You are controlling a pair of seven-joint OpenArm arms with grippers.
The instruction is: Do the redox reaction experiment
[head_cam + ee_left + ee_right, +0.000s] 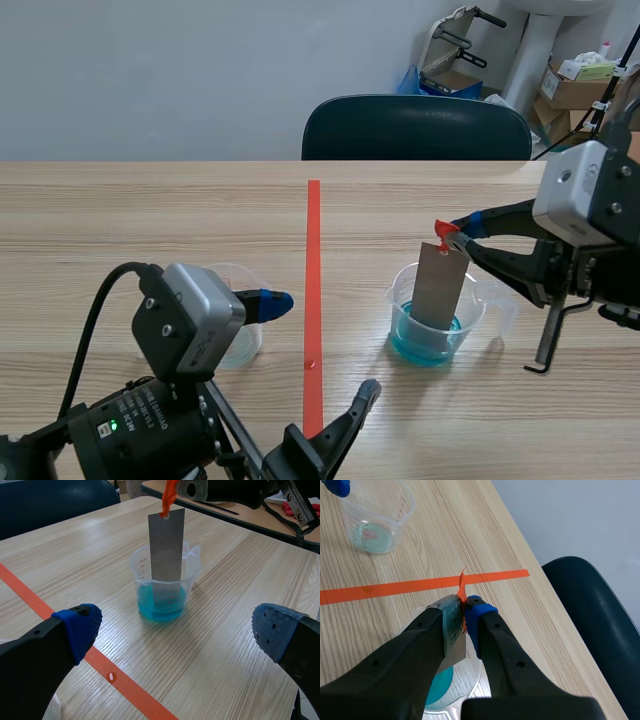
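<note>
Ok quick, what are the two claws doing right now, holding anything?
Left claw: open, holding nothing.
Right claw: closed on the red ribbon tied to the grey metal strip dipped in the beaker of blue liquid.

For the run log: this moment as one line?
right gripper: shut on red ribbon tied to metal strip | metal strip: lower end in beaker of blue liquid | left gripper: open, facing beaker

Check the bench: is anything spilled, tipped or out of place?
Nothing stands out but a small drop of liquid on the red tape. The blue-solution beaker and the second beaker stand upright, no other spill visible. The metal strip leans slightly in the solution, the red ribbon at its top gripped by the right end effector.
</note>
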